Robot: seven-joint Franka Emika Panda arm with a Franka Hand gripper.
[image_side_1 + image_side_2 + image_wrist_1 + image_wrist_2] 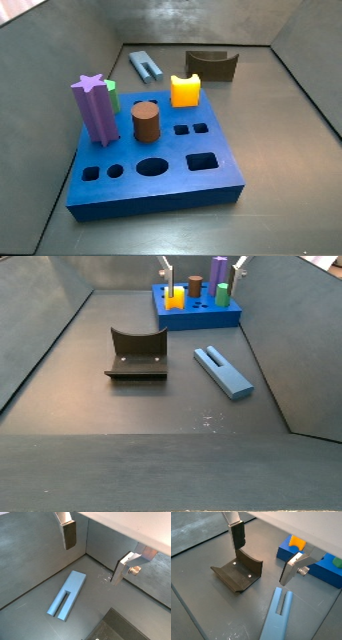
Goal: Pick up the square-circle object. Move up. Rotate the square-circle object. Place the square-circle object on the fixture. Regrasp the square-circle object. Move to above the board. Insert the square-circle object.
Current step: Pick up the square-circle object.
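Observation:
The square-circle object (67, 594) (278, 612) lies flat on the grey floor, a pale blue peg of two joined bars, seen in both side views (144, 65) (223, 371). My gripper (97, 554) (264, 554) hangs open above the floor with nothing between its fingers (69, 534). The peg lies below and to one side of it, untouched. The fixture (238, 574) (136, 354) (210, 65), a dark scooped block, stands beside the peg. The blue board (160, 190) (201, 316) (314, 564) lies farther off. In a side view only the fingertips (167, 271) show at the frame's upper edge.
On the board stand a purple star-topped post (94, 105), a brown cylinder (144, 125), an orange-yellow notched block (185, 90) (296, 543) and a green piece (112, 95). Grey walls (27, 562) enclose the floor; the peg lies near one of them.

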